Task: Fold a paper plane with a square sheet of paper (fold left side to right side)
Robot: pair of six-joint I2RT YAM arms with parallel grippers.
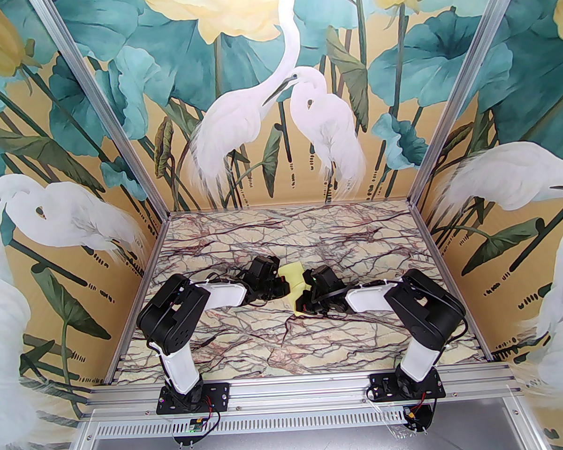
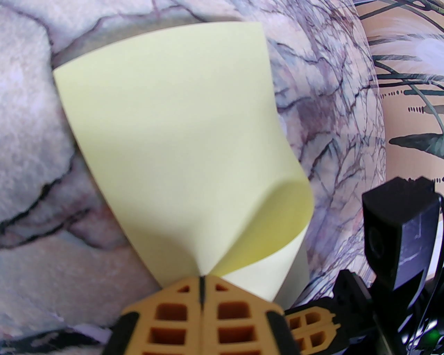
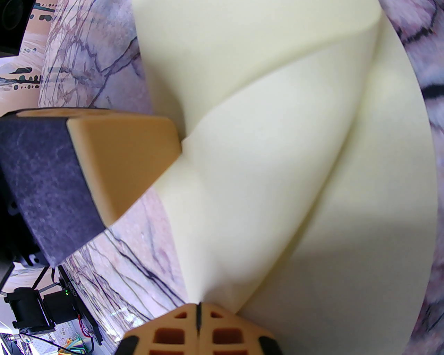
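Top view, square sheet of paper [image 1: 291,273]: largely covered by both wrists; creases were too small to tell.
Right wrist view, sheet: cut off at 2 edges, top and bottom.
Left wrist view, left gripper [image 2: 202,281]: finger bases were cut off below; the pinched corner was hidden.
Right wrist view, right gripper [image 3: 198,309]: same; 1 corner was hidden.

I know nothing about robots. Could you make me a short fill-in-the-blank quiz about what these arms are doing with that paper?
The square sheet of paper is pale ____.
It is pinched by ____ arms at once.
The left arm has its jaws ____ on the sheet.
The table underneath looks like veined ____.
Missing words: yellow; two; shut; marble.
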